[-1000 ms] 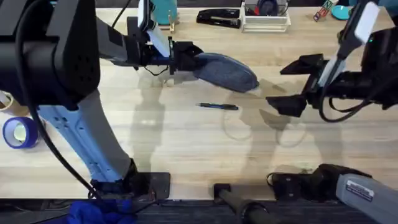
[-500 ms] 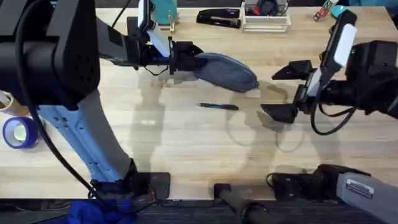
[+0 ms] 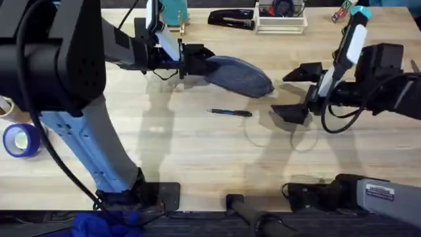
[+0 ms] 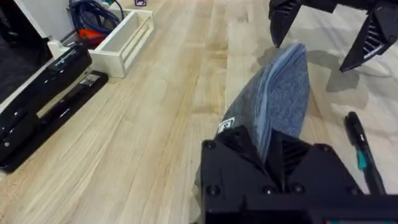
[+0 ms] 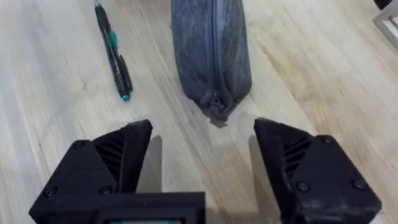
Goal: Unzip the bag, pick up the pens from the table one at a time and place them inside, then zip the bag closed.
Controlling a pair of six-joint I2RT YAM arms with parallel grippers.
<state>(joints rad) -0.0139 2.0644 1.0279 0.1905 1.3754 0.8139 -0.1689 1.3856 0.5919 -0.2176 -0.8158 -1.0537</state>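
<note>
- While the left gripper pinches one end of the soft grey-blue fabric pouch, zip shut;
- right gripper gapes wide facing its other end;
- slim dark pen lies just beside the pouch on the pale plank table.

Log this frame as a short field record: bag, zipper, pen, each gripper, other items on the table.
bag: grey-blue pouch held over the table, one end clamped by the left gripper
zipper: looks closed along the top
pen: dark pen on the table beside the bag, not touching it
left gripper: shut on the bag
right gripper: open, facing the bag's free end, holding nothing
other items: black stapler, white tray, blue tape roll
</note>
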